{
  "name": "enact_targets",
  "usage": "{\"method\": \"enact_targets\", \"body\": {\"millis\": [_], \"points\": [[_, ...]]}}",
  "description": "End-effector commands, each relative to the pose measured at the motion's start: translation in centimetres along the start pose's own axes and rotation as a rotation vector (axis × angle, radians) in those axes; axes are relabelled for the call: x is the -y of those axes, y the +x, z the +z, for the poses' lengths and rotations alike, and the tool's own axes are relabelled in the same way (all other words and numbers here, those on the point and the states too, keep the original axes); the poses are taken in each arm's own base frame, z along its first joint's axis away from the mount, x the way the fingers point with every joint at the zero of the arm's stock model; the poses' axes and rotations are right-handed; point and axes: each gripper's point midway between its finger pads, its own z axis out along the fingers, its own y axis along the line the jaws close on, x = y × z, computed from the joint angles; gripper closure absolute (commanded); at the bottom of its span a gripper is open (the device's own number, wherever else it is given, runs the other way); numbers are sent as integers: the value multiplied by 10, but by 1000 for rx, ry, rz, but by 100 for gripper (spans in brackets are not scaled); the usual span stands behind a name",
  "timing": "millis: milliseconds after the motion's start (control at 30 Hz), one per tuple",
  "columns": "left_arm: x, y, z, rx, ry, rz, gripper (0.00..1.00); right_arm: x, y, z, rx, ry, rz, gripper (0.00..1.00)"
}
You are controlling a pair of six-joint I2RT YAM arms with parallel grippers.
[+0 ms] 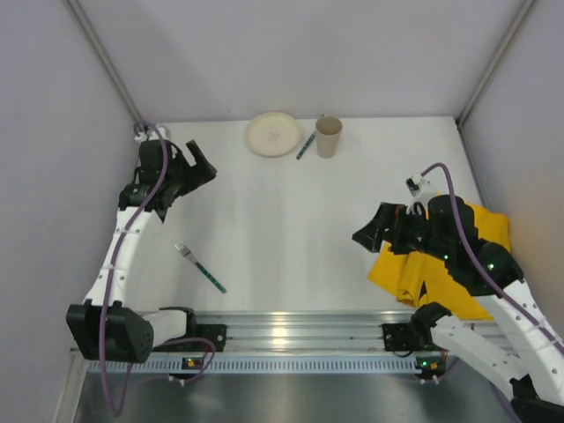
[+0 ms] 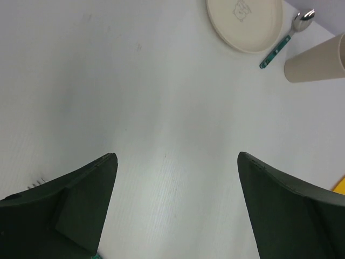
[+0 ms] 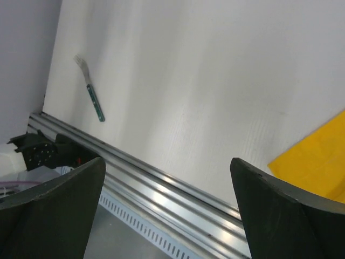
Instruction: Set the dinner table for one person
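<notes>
A booth of plain pale grey walls (image 1: 291, 53) closes in the back and both sides, with metal posts running up the two far corners. The dinner table (image 1: 282, 220) fills the floor of it: a matte white top lying flat and level, its far edge against the back wall and its near edge along an aluminium rail (image 1: 282, 330) where the two arm bases are bolted. From the overhead view its longer side looks to run left to right, though the slant of that view makes it hard to be sure.

At the far edge sit a cream plate (image 1: 273, 134) and a beige cup (image 1: 329, 137), the cup upright, with a spoon (image 1: 306, 146) lying between them, bowl end away. A fork (image 1: 199, 266) lies on the near left part, tines toward the far left, green handle toward the rail. A rumpled yellow cloth (image 1: 414, 273) lies at the right side under the right arm.

The left gripper (image 2: 177, 155) hangs over the far left of the table, fingers wide apart and holding nothing. The right gripper (image 3: 167, 159) hangs just beside the cloth, fingers likewise spread wide with nothing between them
</notes>
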Motion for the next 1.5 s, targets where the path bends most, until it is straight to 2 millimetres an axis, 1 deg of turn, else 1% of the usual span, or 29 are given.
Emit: {"method": "enact_targets", "body": {"millis": [0,33,67,100,167,200,233,300,333,367,400,467,533,600,633,667,700,767,933,967,1033,1133,1200,1233,1267,1333,1367,1400,1467], "points": [[-16,-14,-40,94,-105,-43,2,21,-7,12,-12,136,-45,0],[-9,-9,-40,85,-44,-7,1,31,-4,14,-41,188,-51,0],[-3,4,-33,50,12,4,2,35,-5,18,-58,216,-60,0],[-3,13,-30,19,23,-8,2,42,3,32,-129,246,-63,0],[-1,27,-26,-43,34,-44,2,51,10,46,-208,280,-69,2],[-3,33,-26,-67,25,-56,2,59,20,61,-284,303,-52,3],[-2,39,-26,-86,37,-68,2,70,21,67,-308,341,-18,4],[1,39,-33,-68,61,-61,2,90,33,82,-377,392,49,8],[0,42,-34,-71,63,-47,3,101,28,88,-358,408,107,10],[0,43,-37,-70,67,-41,4,110,34,92,-372,422,138,13],[1,41,-46,-51,81,-31,4,118,35,97,-384,445,159,14],[-1,47,-52,-65,83,-8,4,139,35,101,-386,539,168,12],[-5,54,-59,-85,78,5,4,151,36,101,-386,597,174,11],[-7,62,-60,-107,81,23,5,173,37,99,-377,699,180,10],[-11,68,-62,-116,77,28,5,183,36,99,-363,726,217,10],[-12,70,-63,-118,75,28,5,192,39,104,-358,718,256,11],[-13,73,-63,-123,76,26,5,193,43,107,-364,707,263,11],[-13,78,-64,-136,84,20,5,208,46,107,-355,731,312,11],[-5,73,-63,-148,108,22,6,241,43,112,-331,785,398,13],[-5,73,-61,-153,106,26,6,245,42,115,-327,777,412,16],[-4,68,-60,-149,102,34,6,255,45,124,-324,756,474,17],[-2,65,-56,-154,99,36,6,265,55,138,-351,744,524,28],[-1,64,-55,-159,98,32,6,269,67,145,-385,739,542,42],[-1,63,-56,-155,98,33,6,270,72,147,-395,739,546,51],[-2,62,-57,-150,89,33,6,271,80,147,-413,739,556,68],[-5,63,-57,-152,77,37,7,272,85,149,-428,737,554,81],[-6,64,-57,-153,72,37,6,271,86,149,-429,733,547,94],[-8,65,-57,-154,68,37,6,270,85,150,-430,724,544,100],[-10,70,-58,-163,64,33,6,264,84,154,-444,703,524,100]]}}
